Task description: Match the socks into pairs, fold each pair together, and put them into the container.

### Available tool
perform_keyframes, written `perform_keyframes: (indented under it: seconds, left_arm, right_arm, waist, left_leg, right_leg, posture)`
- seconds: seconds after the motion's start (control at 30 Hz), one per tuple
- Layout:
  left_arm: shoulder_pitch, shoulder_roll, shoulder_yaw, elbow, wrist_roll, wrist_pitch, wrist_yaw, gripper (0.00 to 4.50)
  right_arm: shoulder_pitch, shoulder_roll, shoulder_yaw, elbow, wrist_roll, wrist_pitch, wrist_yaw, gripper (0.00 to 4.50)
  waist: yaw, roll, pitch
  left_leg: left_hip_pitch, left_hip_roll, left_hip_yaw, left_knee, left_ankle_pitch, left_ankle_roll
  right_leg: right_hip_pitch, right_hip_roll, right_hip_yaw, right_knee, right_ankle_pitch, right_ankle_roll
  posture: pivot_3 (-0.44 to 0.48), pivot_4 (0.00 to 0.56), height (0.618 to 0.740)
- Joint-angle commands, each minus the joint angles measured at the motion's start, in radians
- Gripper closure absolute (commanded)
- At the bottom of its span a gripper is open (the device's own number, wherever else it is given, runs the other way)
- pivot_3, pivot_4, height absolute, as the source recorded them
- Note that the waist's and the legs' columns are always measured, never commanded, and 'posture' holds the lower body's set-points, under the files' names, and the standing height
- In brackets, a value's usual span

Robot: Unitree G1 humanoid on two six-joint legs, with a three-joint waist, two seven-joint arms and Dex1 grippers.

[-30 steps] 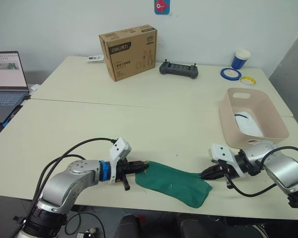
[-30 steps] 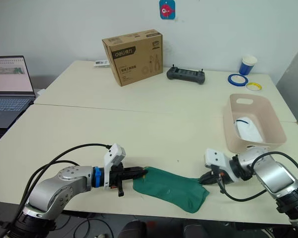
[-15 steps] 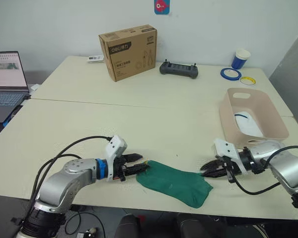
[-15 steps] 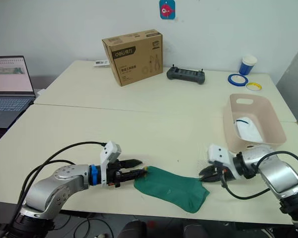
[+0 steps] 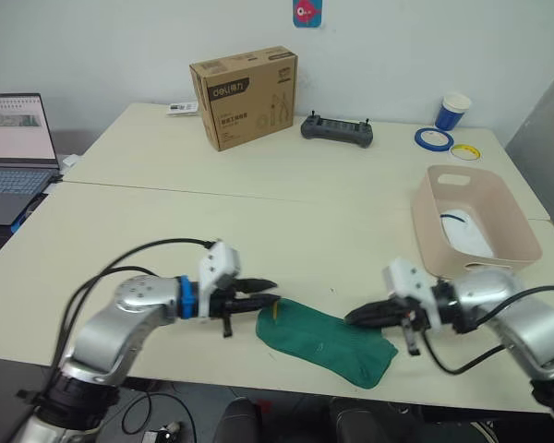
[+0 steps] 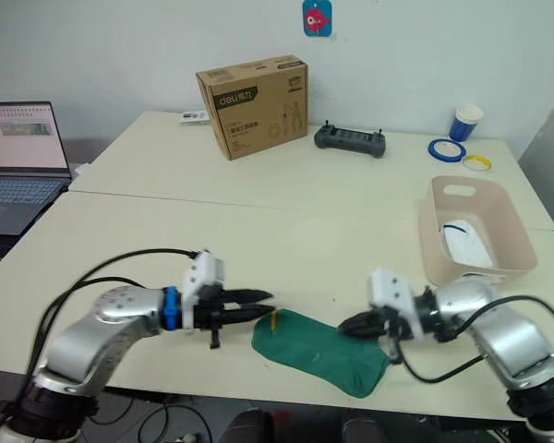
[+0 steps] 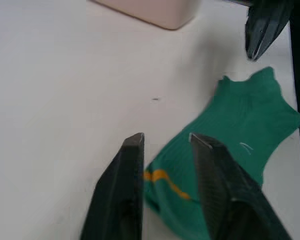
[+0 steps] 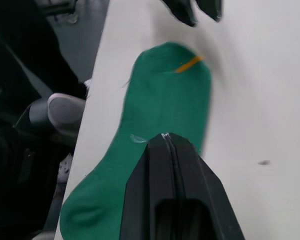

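A dark green sock [image 5: 325, 341] with a yellow toe mark [image 7: 160, 176] lies flat near the table's front edge. My left gripper [image 5: 272, 292] is open at the toe end, its fingertips [image 7: 136, 142] hovering just above the yellow mark with nothing between them. My right gripper [image 5: 351, 319] is shut, its tip [image 8: 165, 136] over the sock's far edge near the middle; I cannot tell if it pinches fabric. The pale pink container [image 5: 417, 217] stands at the right with a white sock [image 5: 466, 235] inside.
A brown cardboard box [image 5: 245, 97], a black controller [image 5: 337, 129], a blue cup [image 5: 451, 111] and two tape rolls [image 5: 431, 138] sit at the back. A laptop [image 5: 14, 148] is at the far left. The sock lies close to the front table edge.
My left gripper has let go of the sock's toe and now stands open. My right gripper has moved left from the sock's right end to over its middle.
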Motion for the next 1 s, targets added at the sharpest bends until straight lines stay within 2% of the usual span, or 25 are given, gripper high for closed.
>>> perform_keyframes:
  seconds: [0.03, 0.23, 0.37, 0.57, 0.67, 0.87, 1.0]
  left_arm:
    - [-0.007, 0.009, -0.049, 0.015, 0.064, -0.088, -0.050, 4.47]
    - [0.021, 0.037, -0.110, 0.102, 0.185, -0.194, -0.086, 4.47]
    - [0.030, 0.047, -0.121, 0.160, 0.231, -0.235, -0.093, 4.47]
    - [0.036, 0.048, -0.108, 0.207, 0.242, -0.274, -0.100, 4.47]
    - [0.022, 0.030, -0.086, 0.194, 0.198, -0.256, -0.102, 4.47]
    - [-0.028, -0.014, -0.091, 0.124, 0.129, -0.199, -0.120, 4.47]
    - [-0.050, -0.032, -0.118, 0.108, 0.145, -0.169, -0.116, 4.47]
  right_arm:
    - [0.031, -0.024, 0.026, 0.003, -0.079, -0.101, -0.002, 4.50]
    - [0.125, -0.077, 0.047, 0.022, -0.167, -0.195, -0.003, 4.50]
    - [0.181, -0.090, 0.018, 0.047, -0.176, -0.219, -0.017, 4.50]
    - [0.267, -0.120, -0.039, 0.054, -0.157, -0.229, -0.022, 4.50]
    - [0.290, -0.141, -0.081, 0.014, -0.103, -0.193, -0.007, 4.50]
    - [0.197, -0.107, -0.154, -0.066, 0.072, -0.028, -0.027, 4.50]
    - [0.159, -0.101, -0.124, -0.067, 0.045, -0.019, -0.047, 4.50]
  waist:
    - [-0.001, 0.000, 0.000]
    - [-0.003, 0.000, 0.000]
    - [-0.002, 0.000, 0.000]
    - [-0.002, 0.000, -0.002]
    - [-0.002, 0.001, -0.003]
    - [-0.004, 0.001, -0.003]
    - [-0.002, 0.001, -0.003]
  left_leg:
    - [0.000, 0.000, 0.000, 0.000, 0.000, 0.000]
    - [0.001, 0.001, -0.001, 0.000, 0.000, 0.000]
    - [0.001, 0.001, -0.001, 0.000, 0.000, 0.000]
    - [0.002, 0.001, -0.001, 0.001, 0.000, 0.000]
    - [0.002, 0.001, 0.000, 0.001, 0.000, 0.000]
    - [0.002, 0.001, 0.000, 0.001, 0.000, 0.000]
    - [0.002, 0.001, -0.001, 0.001, 0.000, 0.000]
  right_leg:
    - [0.000, 0.000, 0.000, 0.000, 0.000, 0.000]
    - [0.000, 0.001, -0.001, 0.001, -0.001, -0.002]
    - [0.000, 0.001, -0.001, 0.001, -0.001, -0.002]
    - [0.001, 0.000, 0.000, 0.001, -0.002, -0.003]
    - [0.002, 0.000, 0.000, 0.001, -0.002, -0.003]
    - [0.002, 0.000, 0.000, 0.001, -0.001, -0.002]
    - [0.002, 0.001, 0.000, 0.001, 0.001, 0.001]
  posture:
    - [0.000, 0.150, 0.740]
    - [0.000, 0.150, 0.740]
    - [0.000, 0.150, 0.740]
    - [0.000, 0.150, 0.740]
    - [0.000, 0.150, 0.740]
    - [0.000, 0.150, 0.740]
    - [0.000, 0.150, 0.740]
